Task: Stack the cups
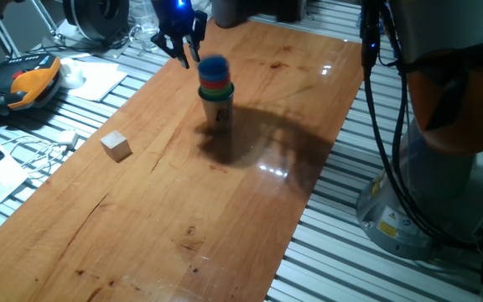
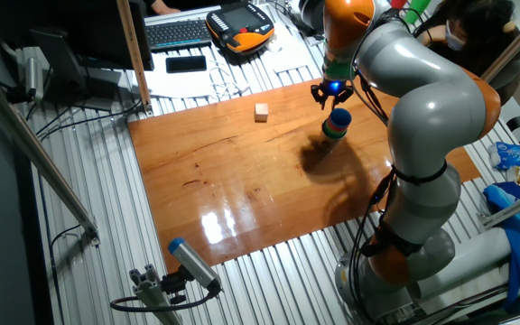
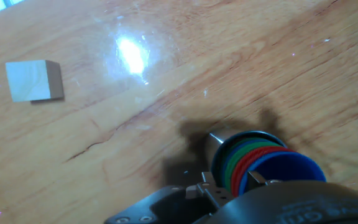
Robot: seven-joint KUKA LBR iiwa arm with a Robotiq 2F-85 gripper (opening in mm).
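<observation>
One fixed view: nested stack of tapered plastic cups [image 1: 216, 91], blue on top, then red and green, upright on the wooden table [image 1: 166, 210], far of centre. Black two-finger gripper [image 1: 183, 44] hovers just beyond, fingers spread, grasping nothing. Pale wooden cube [image 1: 116, 146] lies well left.

Other fixed view: stack [image 2: 336, 125] directly below gripper [image 2: 331, 96]; cube [image 2: 262, 111] left.

Hand view: stack [image 3: 263, 165] near right, rims nested; cube [image 3: 33, 81] far left.

Wooden table [image 1: 183, 210]; cup stack [image 1: 216, 88]; cube [image 1: 116, 146].
</observation>
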